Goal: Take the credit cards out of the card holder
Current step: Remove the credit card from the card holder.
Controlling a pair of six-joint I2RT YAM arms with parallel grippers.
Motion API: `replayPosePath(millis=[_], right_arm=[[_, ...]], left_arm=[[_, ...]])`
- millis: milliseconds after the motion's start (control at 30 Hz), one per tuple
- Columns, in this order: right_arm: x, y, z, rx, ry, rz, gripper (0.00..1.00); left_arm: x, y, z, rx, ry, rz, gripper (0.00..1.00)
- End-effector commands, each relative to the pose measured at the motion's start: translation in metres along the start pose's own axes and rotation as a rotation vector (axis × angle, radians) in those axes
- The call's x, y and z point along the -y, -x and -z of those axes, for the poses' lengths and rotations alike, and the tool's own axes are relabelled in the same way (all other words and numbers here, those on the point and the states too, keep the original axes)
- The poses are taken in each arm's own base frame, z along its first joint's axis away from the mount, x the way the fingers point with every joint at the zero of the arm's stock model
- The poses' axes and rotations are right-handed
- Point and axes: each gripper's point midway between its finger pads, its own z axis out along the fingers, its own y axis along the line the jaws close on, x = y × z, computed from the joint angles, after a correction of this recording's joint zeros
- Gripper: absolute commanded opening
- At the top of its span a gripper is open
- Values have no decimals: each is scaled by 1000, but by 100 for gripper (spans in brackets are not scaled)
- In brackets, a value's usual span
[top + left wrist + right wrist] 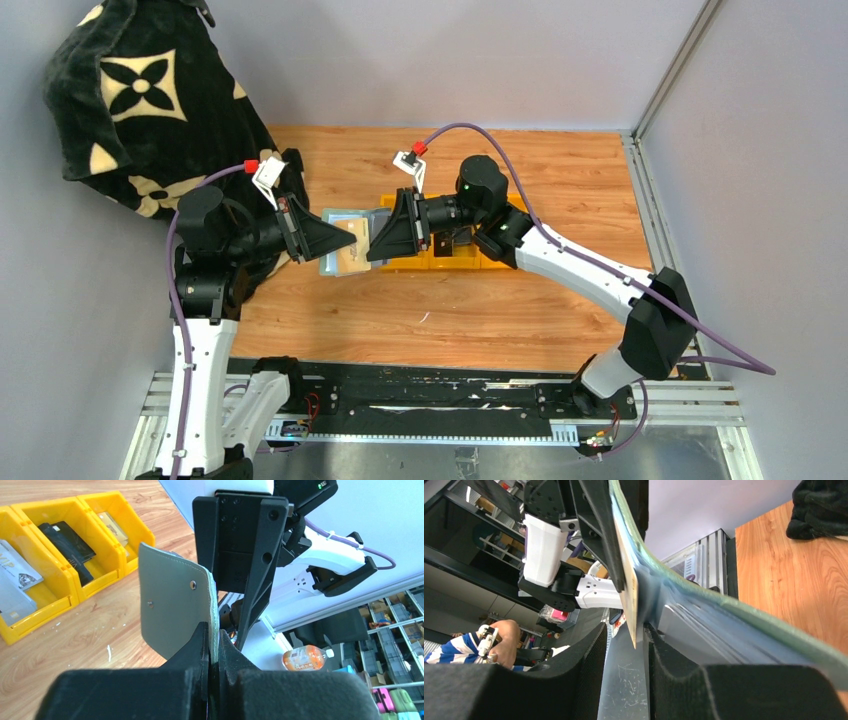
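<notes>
Two end effectors over the counter [450, 320]; left end effector [214, 639] clamped tight on the card holder [172, 605]; right end effector [626, 630] slightly parted around a credit card [630, 595] edge.

The card holder [172, 605] is sage grey-green with paler edge stitching. The bins [100, 577] are yellow, and the table [500, 310] is orange-brown wood grain. The cloth [140, 90] is black with cream flower motifs.

Grey walls [450, 60], wood-grain tabletop [560, 170]
</notes>
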Motion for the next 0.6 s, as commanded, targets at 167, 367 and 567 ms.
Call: replayPosePath(millis=[167,367,567], right_arm=[[-24,21,-5,30,111,36,21],[-17,13,-5,32,106,7,0],[-16,5,2,35,97,0,0]], left_arm=[[-1,-3,-1,-8,-20,-5,0],[5,-6,0,-22,-44,-1,8],[13,-11,1,-58,-93,19,13]])
